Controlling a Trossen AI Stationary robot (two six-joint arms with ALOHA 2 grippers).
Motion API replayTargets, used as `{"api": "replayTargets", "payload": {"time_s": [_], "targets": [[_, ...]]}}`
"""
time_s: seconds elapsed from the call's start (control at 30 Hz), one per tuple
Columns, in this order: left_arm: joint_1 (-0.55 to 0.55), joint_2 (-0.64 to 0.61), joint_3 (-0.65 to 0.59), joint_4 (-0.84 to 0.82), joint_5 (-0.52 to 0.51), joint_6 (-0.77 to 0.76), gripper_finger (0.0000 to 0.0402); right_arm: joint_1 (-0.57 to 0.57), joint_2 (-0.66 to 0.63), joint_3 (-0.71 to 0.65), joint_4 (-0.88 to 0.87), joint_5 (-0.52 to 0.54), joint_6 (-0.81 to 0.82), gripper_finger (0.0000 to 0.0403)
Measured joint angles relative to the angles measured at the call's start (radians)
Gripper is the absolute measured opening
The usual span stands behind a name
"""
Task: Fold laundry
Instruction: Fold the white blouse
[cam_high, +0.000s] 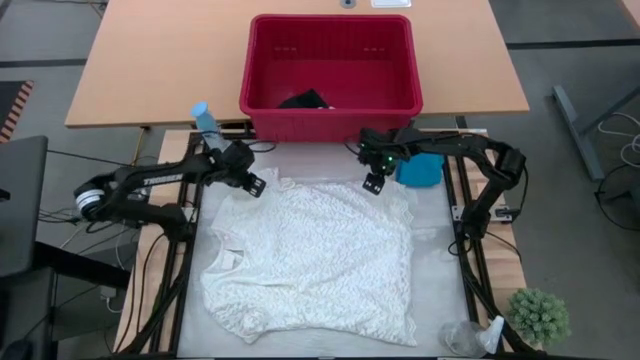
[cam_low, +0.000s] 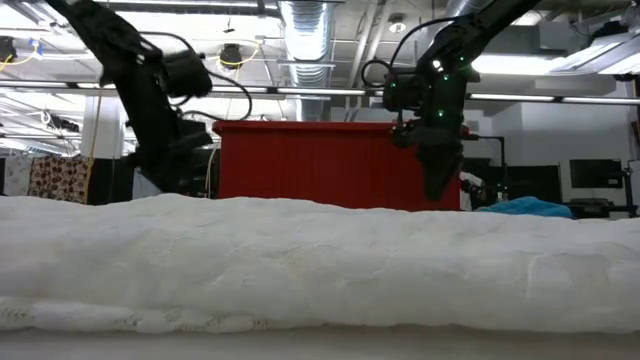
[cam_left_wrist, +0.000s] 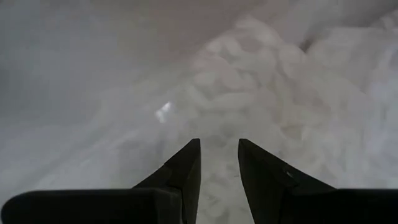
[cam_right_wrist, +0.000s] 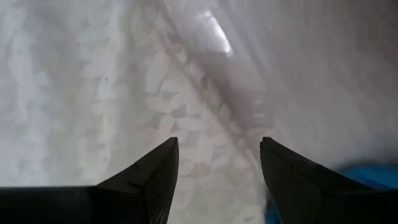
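High view showing both arms reaching inward over the far edge of the cream-white lacy cloth (cam_high: 310, 255), which is lying spread across the pale table (cam_high: 435, 225), collar end toward the left arm's side and hem toward the right arm's side. Left gripper (cam_high: 254, 185) hanging at the cloth's far left corner, arm stretching in from the table's left side; in the left wrist view, fingers (cam_left_wrist: 183, 171) standing slightly apart with only a narrow gap, pointing down at the lace and pinching nothing. Right gripper (cam_high: 375, 182) hovering at the cloth's far right corner, arm bending in from the right; in the right wrist view, fingers (cam_right_wrist: 155, 174) spreading wide over the cloth's edge, with bare table beyond. Turquoise-blue garment (cam_high: 420, 168) sitting bunched just beside the right gripper, off the cloth's far right corner. Dark navy-black garment (cam_high: 305, 100) lying inside the red basket (cam_high: 330, 120), standing beyond the table's far edge. Low view showing the cloth as a rumpled white mass filling the foreground, both grippers hanging in front of the basket.
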Motion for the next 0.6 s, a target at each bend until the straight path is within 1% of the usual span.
{"api": "replayTargets", "payload": {"time_s": [0.1, 0.17, 0.27, 0.4, 0.47, 0.6], "targets": [[0.028, 0.064, 0.0, 0.041, 0.116, 0.058, 0.0097, -0.001, 0.0, 0.0, -0.02, -0.011, -0.043, 0.0248], [0.034, 0.096, 0.0, 0.037, 0.151, 0.101, 0.0097, -0.001, 0.0, 0.0, -0.024, -0.011, -0.071, 0.0248], [0.034, 0.134, 0.0, 0.027, 0.141, 0.121, 0.0097, -0.001, 0.0, 0.0, -0.023, -0.014, -0.095, 0.0248], [0.035, 0.173, 0.0, 0.056, 0.144, 0.101, 0.0097, -0.013, 0.001, 0.0, -0.017, -0.052, -0.125, 0.0248], [0.035, 0.194, 0.003, 0.074, 0.145, 0.086, 0.0097, -0.014, 0.01, 0.0, -0.016, -0.052, -0.149, 0.0248], [0.035, 0.22, 0.003, 0.095, 0.154, 0.079, 0.0097, -0.02, 0.06, 0.0, -0.005, -0.044, -0.186, 0.0248]]}}
